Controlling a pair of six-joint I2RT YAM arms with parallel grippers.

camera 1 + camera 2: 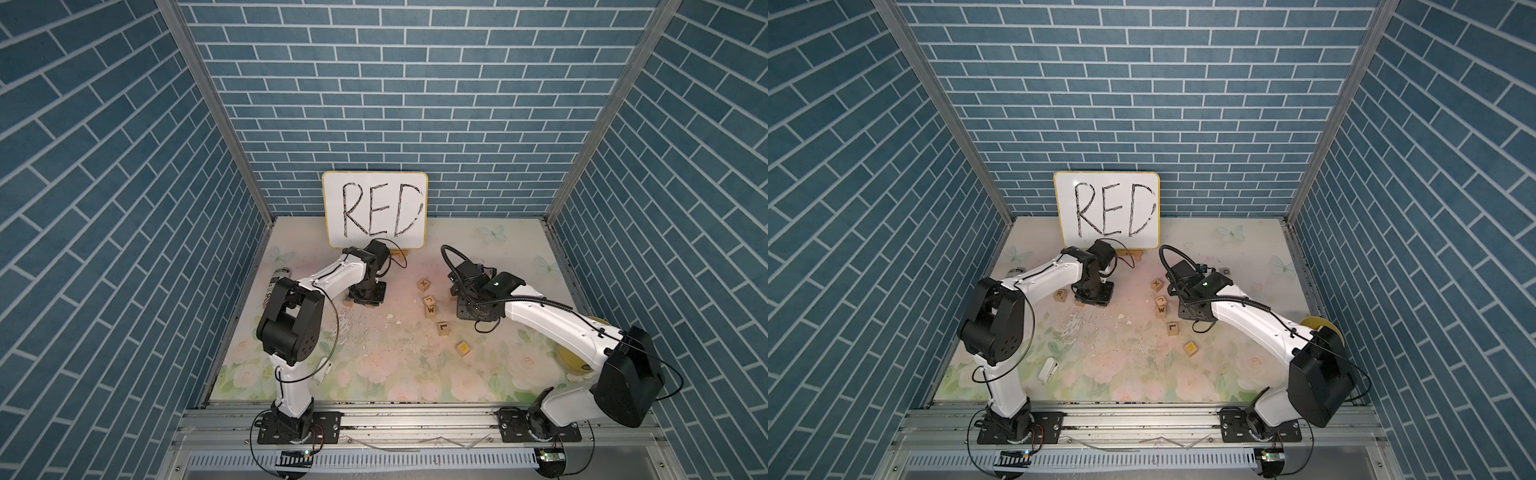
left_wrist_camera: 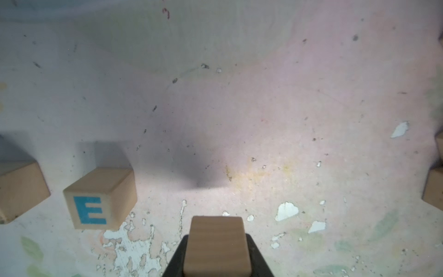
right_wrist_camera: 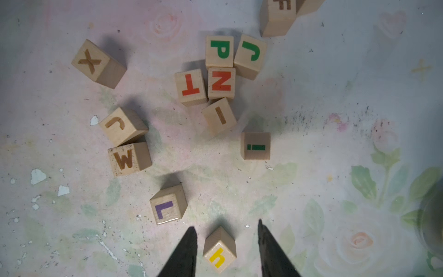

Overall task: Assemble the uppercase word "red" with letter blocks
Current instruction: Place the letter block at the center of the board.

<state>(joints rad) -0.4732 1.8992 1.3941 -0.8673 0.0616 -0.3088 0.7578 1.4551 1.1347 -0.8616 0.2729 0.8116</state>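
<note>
My left gripper [image 2: 217, 247] is shut on a light-wood letter block [image 2: 217, 239]; only a plain face of it shows, so its letter is hidden. Beside it on the table stands the teal E block [image 2: 96, 201], with another plain-faced block [image 2: 19, 189] just past that. In a top view the R block [image 1: 1060, 295] lies to the left of the left gripper [image 1: 1094, 297]. My right gripper [image 3: 226, 225] hangs open over the table. A yellow-lettered cube [image 3: 219, 251] shows between its fingers [image 3: 189, 244], clear of both.
The whiteboard [image 1: 375, 210] reading RED leans on the back wall. Several loose blocks lie mid-table: X [image 1: 423, 284], W [image 1: 431, 309], L [image 1: 443, 327], plus a cluster with P, T, N [image 3: 220, 82]. A can [image 1: 279, 276] lies at the left, a yellow roll [image 1: 577, 353] at the right.
</note>
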